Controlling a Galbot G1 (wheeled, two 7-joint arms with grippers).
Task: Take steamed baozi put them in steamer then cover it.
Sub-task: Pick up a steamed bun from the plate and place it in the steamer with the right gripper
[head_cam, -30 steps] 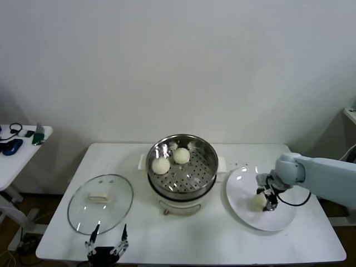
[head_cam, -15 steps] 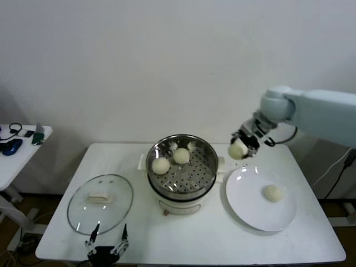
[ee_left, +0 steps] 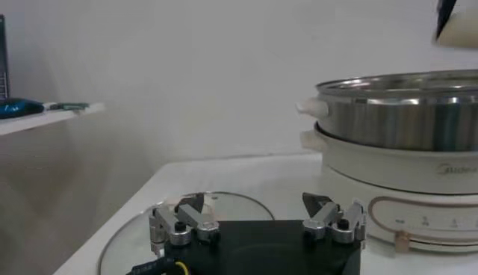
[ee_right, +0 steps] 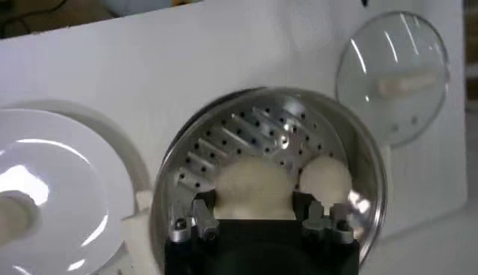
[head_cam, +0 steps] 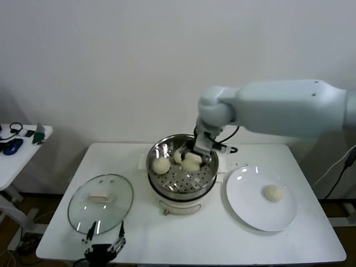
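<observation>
The steel steamer stands on its white pot base at the table's middle. Two baozi lie on its perforated floor, one at the left and one toward the back. My right gripper reaches over the steamer, shut on a third baozi, still above the rim. In the right wrist view that baozi sits between the fingers, with another baozi beside it. A fourth baozi lies on the white plate. My left gripper is open and parked at the table's front edge.
The glass lid with its white handle lies flat on the table left of the steamer, just ahead of my left gripper. A side table with small items stands at far left. The steamer wall shows in the left wrist view.
My right gripper lifted one baozi off the plate and carried it left over the steamer. One baozi stays on the plate. The left arm has barely moved.
</observation>
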